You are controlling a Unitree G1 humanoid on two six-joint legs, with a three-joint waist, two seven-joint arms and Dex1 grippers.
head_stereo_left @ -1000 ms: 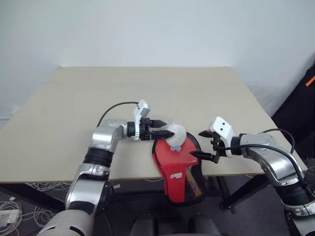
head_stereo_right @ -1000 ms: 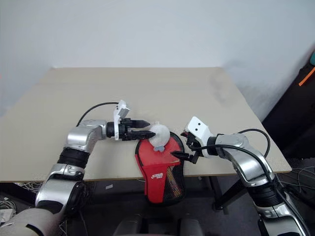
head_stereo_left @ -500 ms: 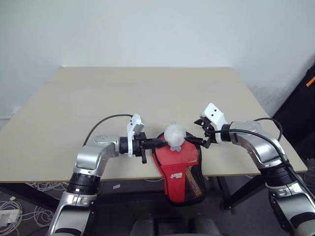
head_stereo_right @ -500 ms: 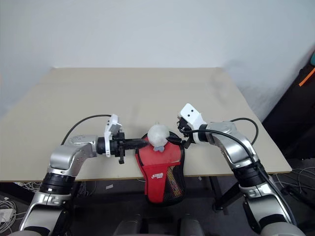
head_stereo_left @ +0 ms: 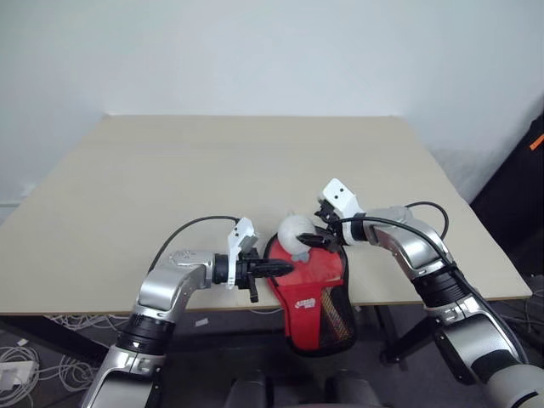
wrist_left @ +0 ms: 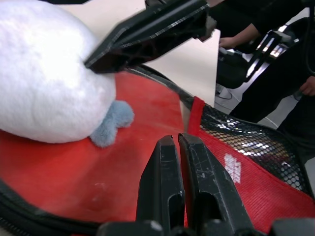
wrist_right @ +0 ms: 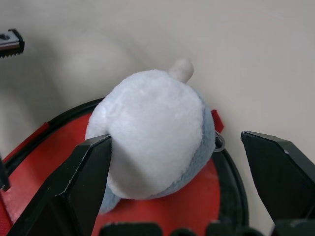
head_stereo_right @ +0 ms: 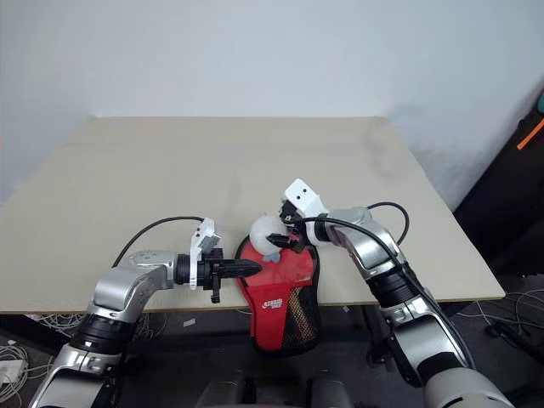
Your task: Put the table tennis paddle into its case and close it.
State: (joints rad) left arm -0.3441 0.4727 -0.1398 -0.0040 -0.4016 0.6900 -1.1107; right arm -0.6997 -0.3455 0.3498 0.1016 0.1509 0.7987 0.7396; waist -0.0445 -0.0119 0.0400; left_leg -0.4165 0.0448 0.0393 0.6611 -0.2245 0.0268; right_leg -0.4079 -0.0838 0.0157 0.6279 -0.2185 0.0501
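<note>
The case (head_stereo_left: 312,293) overhangs the table's (head_stereo_left: 255,161) near edge. The left tool (head_stereo_left: 280,269) is clenched on its rim. Beyond, the right tool (head_stereo_left: 316,235) stands released around a plush (head_stereo_left: 294,231) on the red face. Tugging could drop the case.

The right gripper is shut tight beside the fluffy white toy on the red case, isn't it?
No. The right gripper is wide open, one finger on each side of the fluffy white toy on the red case, as the right wrist view shows.
</note>
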